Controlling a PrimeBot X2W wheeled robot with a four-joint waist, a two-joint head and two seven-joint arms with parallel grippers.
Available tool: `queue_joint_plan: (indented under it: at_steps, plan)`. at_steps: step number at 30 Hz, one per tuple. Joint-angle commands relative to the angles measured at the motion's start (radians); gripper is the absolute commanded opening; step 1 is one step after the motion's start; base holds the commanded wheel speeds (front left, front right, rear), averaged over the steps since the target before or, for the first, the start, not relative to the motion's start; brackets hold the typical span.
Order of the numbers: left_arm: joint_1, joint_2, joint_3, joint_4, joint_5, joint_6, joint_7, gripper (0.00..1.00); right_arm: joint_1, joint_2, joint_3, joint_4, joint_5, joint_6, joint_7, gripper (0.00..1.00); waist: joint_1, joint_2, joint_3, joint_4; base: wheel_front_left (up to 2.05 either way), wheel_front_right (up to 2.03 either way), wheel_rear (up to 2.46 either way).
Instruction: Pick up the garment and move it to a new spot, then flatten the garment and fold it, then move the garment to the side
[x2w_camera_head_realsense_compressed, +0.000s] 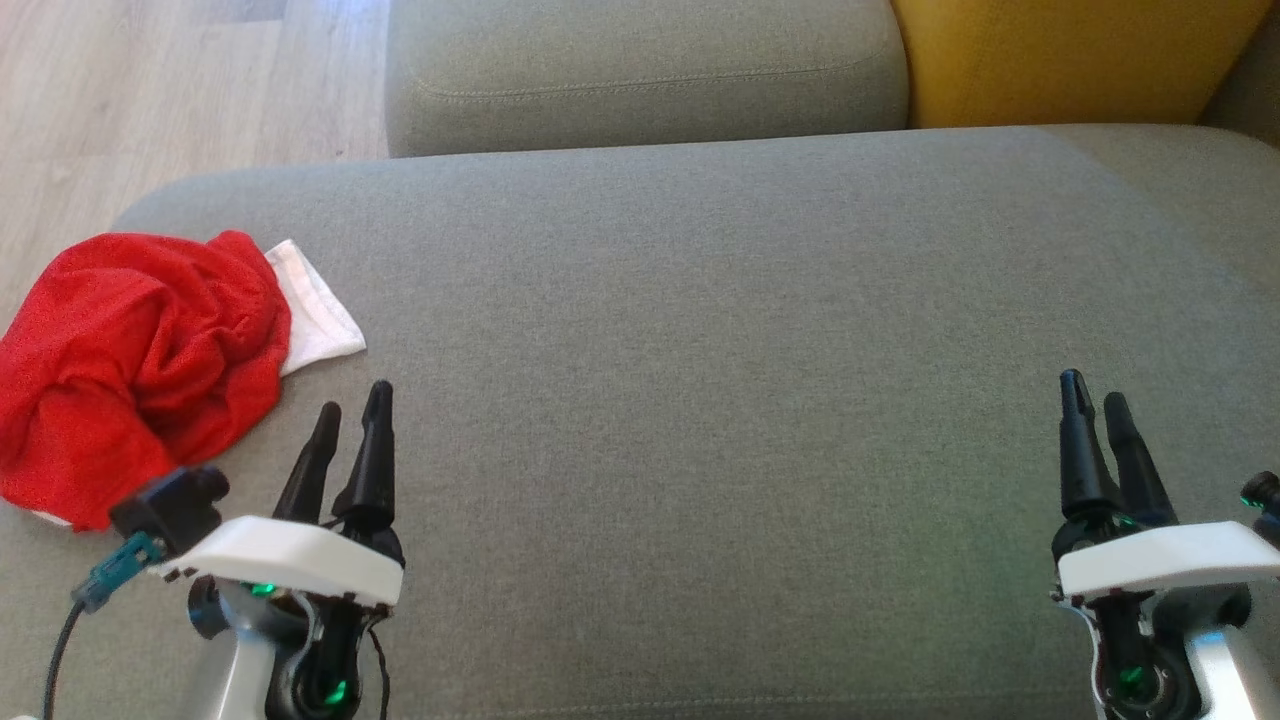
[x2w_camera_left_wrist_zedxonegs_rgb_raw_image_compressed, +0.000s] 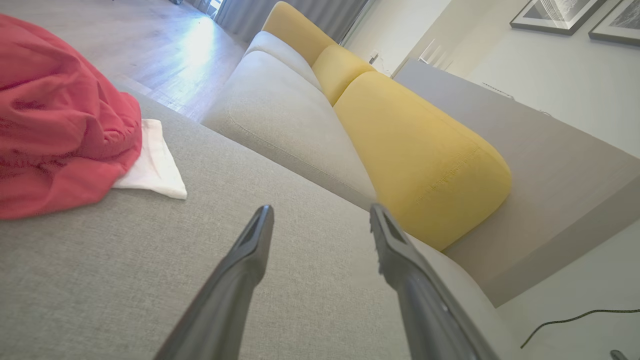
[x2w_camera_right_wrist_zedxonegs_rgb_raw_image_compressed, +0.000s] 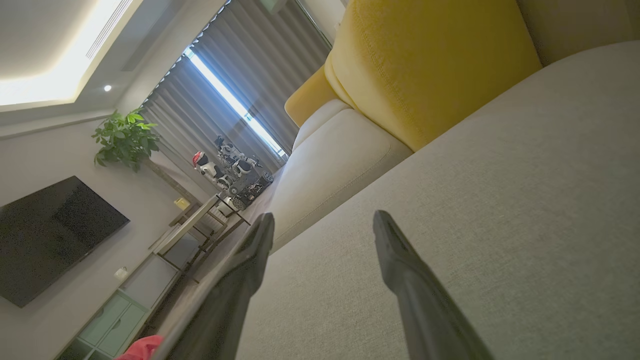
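The garment (x2w_camera_head_realsense_compressed: 130, 360) is a crumpled red heap with a white part poking out at its right side, lying at the left end of the grey sofa seat (x2w_camera_head_realsense_compressed: 700, 350). In the left wrist view the garment (x2w_camera_left_wrist_zedxonegs_rgb_raw_image_compressed: 55, 125) fills the upper left corner. My left gripper (x2w_camera_head_realsense_compressed: 352, 400) hovers open just right of the heap, not touching it, with nothing between its fingers (x2w_camera_left_wrist_zedxonegs_rgb_raw_image_compressed: 250, 255). My right gripper (x2w_camera_head_realsense_compressed: 1095, 388) stands open over the seat's right side, far from the garment, and it too holds nothing. A scrap of red from the garment (x2w_camera_right_wrist_zedxonegs_rgb_raw_image_compressed: 142, 347) shows at the right wrist view's bottom edge.
A second grey seat cushion (x2w_camera_head_realsense_compressed: 640, 70) lies beyond the seat, with a yellow back cushion (x2w_camera_head_realsense_compressed: 1060, 55) to its right. Wooden floor (x2w_camera_head_realsense_compressed: 150, 90) runs past the sofa's left end. A broad stretch of bare seat lies between the two grippers.
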Motion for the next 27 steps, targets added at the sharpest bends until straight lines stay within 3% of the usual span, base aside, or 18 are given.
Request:
queue_joint_plan:
  at_steps: [1, 27]
  plan:
    - [-0.059, 0.02, 0.014, -0.042, 0.033, 0.007, -0.013, 1.0, -0.045, -0.022, 0.016, -0.044, -0.033, 0.003, -0.015, 1.0, 0.0, 0.0, 0.0, 0.0, 0.0, 0.0, 0.0]
    - [-0.052, 0.086, -0.066, -0.023, 0.337, 0.106, -0.089, 1.0, -0.032, -0.027, 0.067, -0.036, -0.34, 0.003, -0.064, 1.0, 0.0, 0.0, -0.006, 0.006, 0.0, 0.0, 0.0]
